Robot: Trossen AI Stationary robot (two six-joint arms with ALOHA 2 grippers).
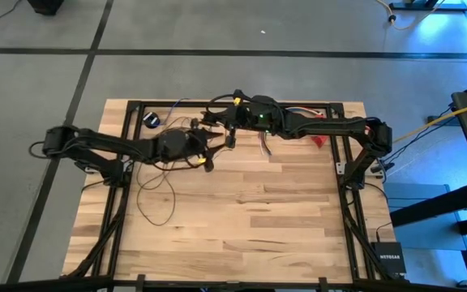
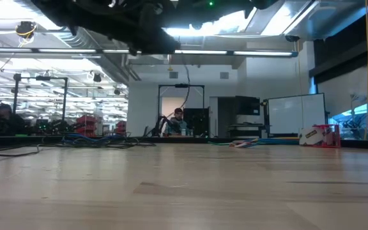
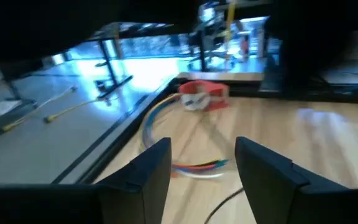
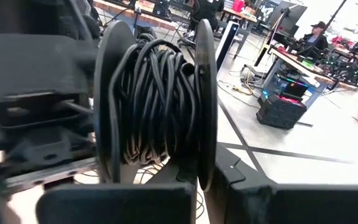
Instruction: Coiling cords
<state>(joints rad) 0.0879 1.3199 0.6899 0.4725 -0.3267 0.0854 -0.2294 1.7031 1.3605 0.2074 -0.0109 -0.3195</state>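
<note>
Here we judge the thin dark cord (image 1: pixel 154 195) light and floppy; the open left end effector (image 1: pixel 209 154) should pinch a loose strand beside it, while the closed right end effector (image 1: pixel 217 118) holds the black spool (image 4: pixel 157 102).

Pale wood-plank counter (image 1: pixel 266 219) on a black frame, grey floor around it.

Lying on it: loose loops of the cords (image 1: pixel 156 191), thin and dark, trailing across the left part toward the front; 1 small black round puck (image 1: pixel 152 120) near the back-left corner; 1 short bundle of multicoloured wires (image 3: pixel 194 165) toward the back right, curving across the planks; 1 small red object (image 3: pixel 202 95) just beyond that bundle, near the right edge. Front half bare planks, light and darker boards mixed.
</note>
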